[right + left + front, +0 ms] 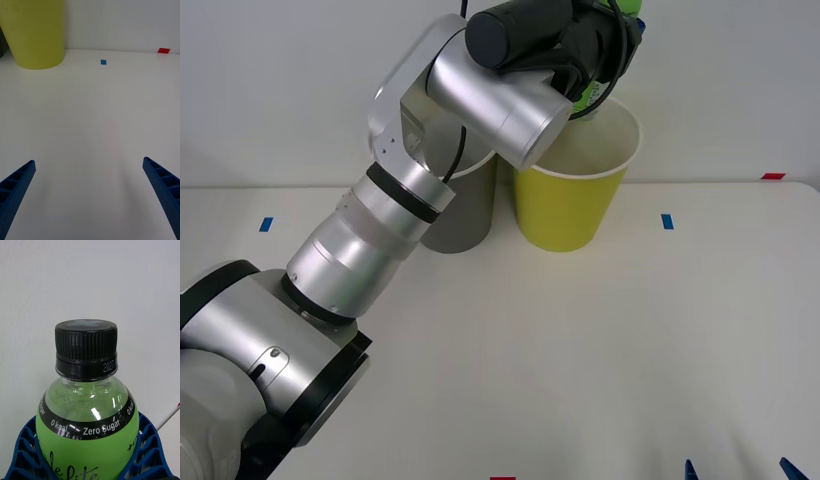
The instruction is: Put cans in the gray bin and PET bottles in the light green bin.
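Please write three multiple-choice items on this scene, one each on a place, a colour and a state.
1. Where is the left gripper holding the small clear plastic bottle with the bright green label?
A. above the round yellow-green plastic bin
B. low over the table near the robot
C. inside the round dark gray plastic bin

2. What colour is the bottle's cap?
A. white
B. black
C. red

3. How does the right gripper stand?
A. shut on a can
B. shut on the bottle
C. open, holding nothing

Answers:
1. A: in the front view the left arm reaches up over the yellow-green bin's rim.
2. B: the left wrist view shows a ribbed black cap.
3. C: the right wrist view shows its blue fingers wide apart over the bare white table.
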`<state>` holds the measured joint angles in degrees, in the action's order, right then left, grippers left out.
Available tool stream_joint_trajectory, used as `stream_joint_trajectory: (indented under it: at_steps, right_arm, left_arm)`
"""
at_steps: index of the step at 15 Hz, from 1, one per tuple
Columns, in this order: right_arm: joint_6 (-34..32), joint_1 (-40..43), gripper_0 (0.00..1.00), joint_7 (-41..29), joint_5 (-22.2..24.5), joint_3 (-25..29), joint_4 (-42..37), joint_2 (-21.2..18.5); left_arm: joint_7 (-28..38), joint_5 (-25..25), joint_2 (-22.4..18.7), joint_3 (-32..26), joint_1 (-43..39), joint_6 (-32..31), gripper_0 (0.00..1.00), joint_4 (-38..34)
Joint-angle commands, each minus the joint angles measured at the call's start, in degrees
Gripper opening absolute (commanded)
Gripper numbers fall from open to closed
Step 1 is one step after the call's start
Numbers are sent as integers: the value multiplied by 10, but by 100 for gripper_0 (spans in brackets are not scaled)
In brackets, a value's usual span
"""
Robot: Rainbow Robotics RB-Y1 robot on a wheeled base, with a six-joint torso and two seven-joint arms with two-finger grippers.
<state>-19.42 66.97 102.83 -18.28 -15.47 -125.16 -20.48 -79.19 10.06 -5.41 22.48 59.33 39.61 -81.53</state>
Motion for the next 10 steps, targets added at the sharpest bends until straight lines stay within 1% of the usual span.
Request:
stream_joint_trajectory:
  at_steps: [1,2,3,4,5,8,10]
  right_arm:
    - [0,0,100,0,0,0,0,0]
    - [0,0,100,0,0,0,0,0]
    - [0,0,100,0,0,0,0,0]
    - [0,0,100,0,0,0,0,0]
    - [0,0,100,0,0,0,0,0]
    - [0,0,100,0,0,0,0,0]
    - [0,0,100,0,0,0,0,0]
  left_arm:
    - [-2,0,0,0,0,-1,0,1]
    - [0,0,0,0,0,-1,16,1]
    - [1,0,4,0,0,-1,63,1]
    - [2,0,4,0,0,-1,88,1]
    - [3,0,4,0,0,1,100,1]
    - [4,2,-2,0,-2,1,100,1]
    - [-2,47,-27,0,-13,1,100,-15]
